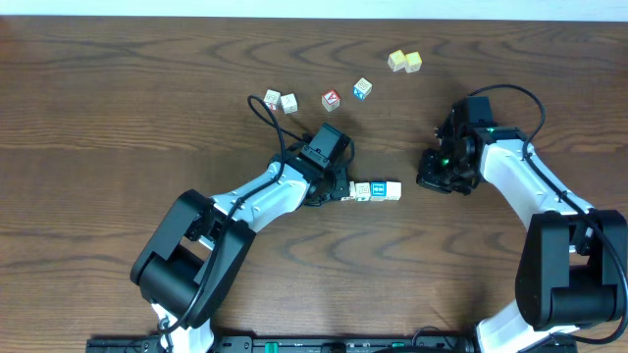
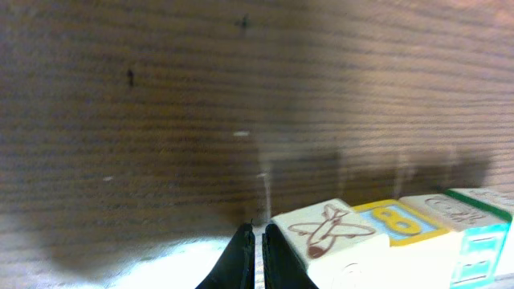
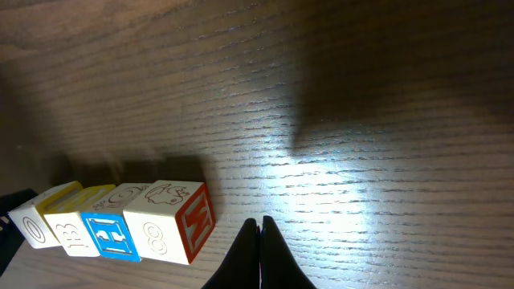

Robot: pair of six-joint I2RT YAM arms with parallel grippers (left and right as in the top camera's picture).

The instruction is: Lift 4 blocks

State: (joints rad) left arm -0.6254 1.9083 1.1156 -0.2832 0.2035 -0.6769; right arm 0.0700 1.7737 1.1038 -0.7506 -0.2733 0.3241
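Four blocks [image 1: 378,191] lie in a tight row on the table's middle. In the left wrist view the nearest one is cream with an airplane drawing [image 2: 329,229], and behind it comes one with a yellow-framed blue face [image 2: 397,221]. My left gripper [image 2: 259,229] is shut and empty, its tip right against the airplane block's left side [image 1: 341,191]. In the right wrist view the row ends in a cream block with a red side [image 3: 173,221], next to one with a blue face [image 3: 108,234]. My right gripper [image 3: 259,221] is shut and empty, a short gap to the right of that end [image 1: 424,181].
Two white cubes [image 1: 280,101], a red-faced cube [image 1: 331,99] and a pale-blue cube [image 1: 362,89] lie scattered farther back. Two yellow cubes [image 1: 404,62] sit near the far edge. Both arms reach in from the table's near side.
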